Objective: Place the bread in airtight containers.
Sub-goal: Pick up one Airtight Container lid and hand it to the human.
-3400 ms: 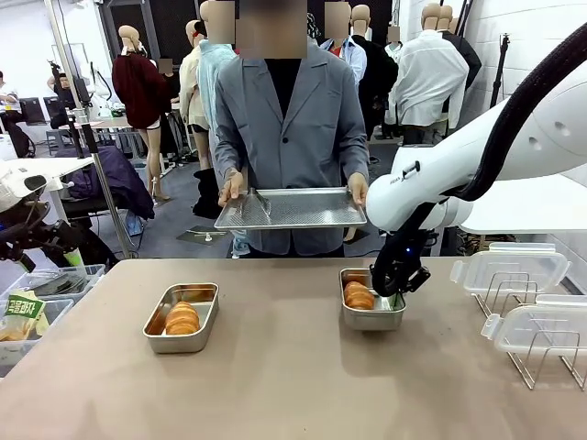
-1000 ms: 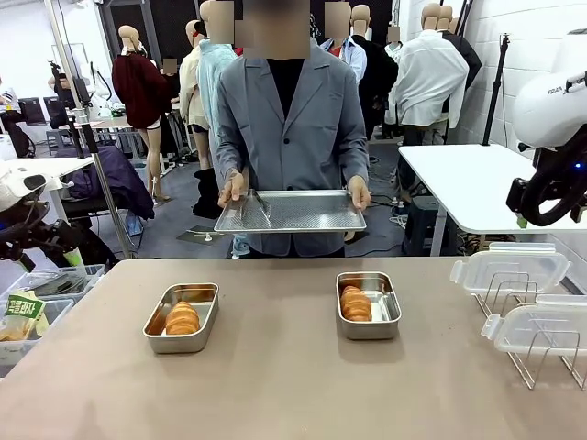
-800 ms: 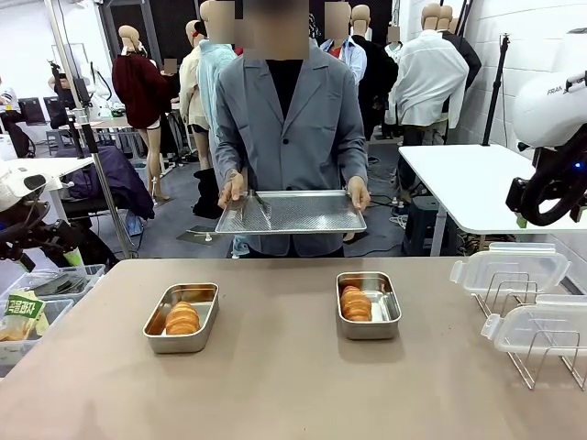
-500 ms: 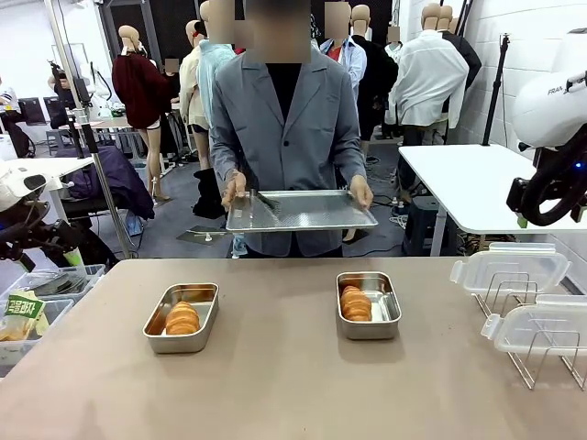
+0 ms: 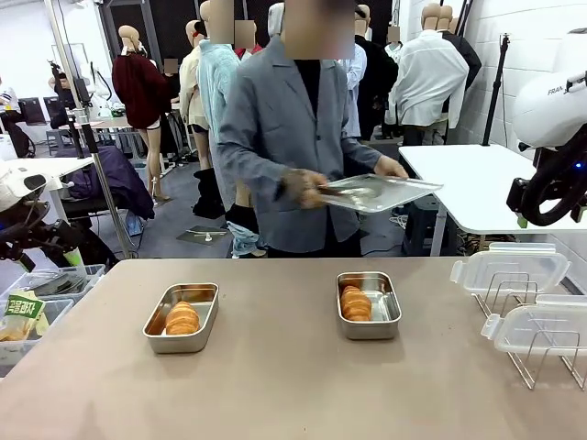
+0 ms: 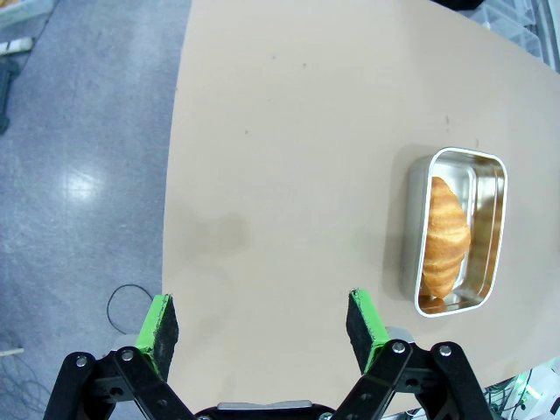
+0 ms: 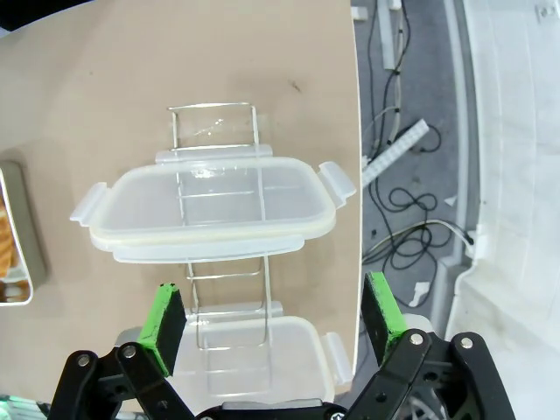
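Note:
Two steel airtight containers stand lidless on the tan table, one at the left and one at the right. A golden ridged bread roll lies in each: the left one and the right one. My left gripper hangs open and empty high above the table edge, with one container and its bread off to its right. My right gripper is open and empty above the clear lids; its arm shows at the right edge of the front view.
Two clear clip-on lids rest on a wire rack at the table's right; the right wrist view looks down on the upper lid. A person beyond the far edge holds a perforated steel tray. Plastic bins sit at the left.
The person has turned toward picture right, swinging the tray that way. My right gripper, earlier down at the right container, has been up at the right edge for the last second.

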You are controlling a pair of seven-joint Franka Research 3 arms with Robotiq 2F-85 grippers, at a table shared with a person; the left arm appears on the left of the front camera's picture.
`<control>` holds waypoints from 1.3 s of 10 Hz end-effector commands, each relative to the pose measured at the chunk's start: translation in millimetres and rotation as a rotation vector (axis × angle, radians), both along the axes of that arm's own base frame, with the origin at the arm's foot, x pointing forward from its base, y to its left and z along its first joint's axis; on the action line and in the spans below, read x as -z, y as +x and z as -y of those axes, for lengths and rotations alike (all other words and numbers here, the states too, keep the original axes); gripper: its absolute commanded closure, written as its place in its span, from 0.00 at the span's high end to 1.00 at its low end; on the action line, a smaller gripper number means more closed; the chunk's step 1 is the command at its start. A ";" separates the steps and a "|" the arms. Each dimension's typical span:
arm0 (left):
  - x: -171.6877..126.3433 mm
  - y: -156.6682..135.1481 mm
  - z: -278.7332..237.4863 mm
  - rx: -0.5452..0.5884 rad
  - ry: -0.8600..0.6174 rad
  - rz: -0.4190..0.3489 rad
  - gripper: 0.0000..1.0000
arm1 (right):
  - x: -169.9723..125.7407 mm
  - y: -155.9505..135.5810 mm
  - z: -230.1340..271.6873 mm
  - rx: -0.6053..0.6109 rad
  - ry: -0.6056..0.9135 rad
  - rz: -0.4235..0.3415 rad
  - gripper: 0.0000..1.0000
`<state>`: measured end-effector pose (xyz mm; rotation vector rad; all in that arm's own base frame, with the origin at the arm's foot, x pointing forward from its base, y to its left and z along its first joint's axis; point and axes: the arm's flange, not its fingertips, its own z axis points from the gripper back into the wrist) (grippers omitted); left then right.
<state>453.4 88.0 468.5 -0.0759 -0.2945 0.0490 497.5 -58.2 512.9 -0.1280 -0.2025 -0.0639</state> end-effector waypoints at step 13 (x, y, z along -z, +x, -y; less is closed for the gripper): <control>-1.1 -0.5 0.1 -0.019 -0.004 0.001 1.00 | 1.9 -0.7 -2.2 0.021 -0.014 -0.004 1.00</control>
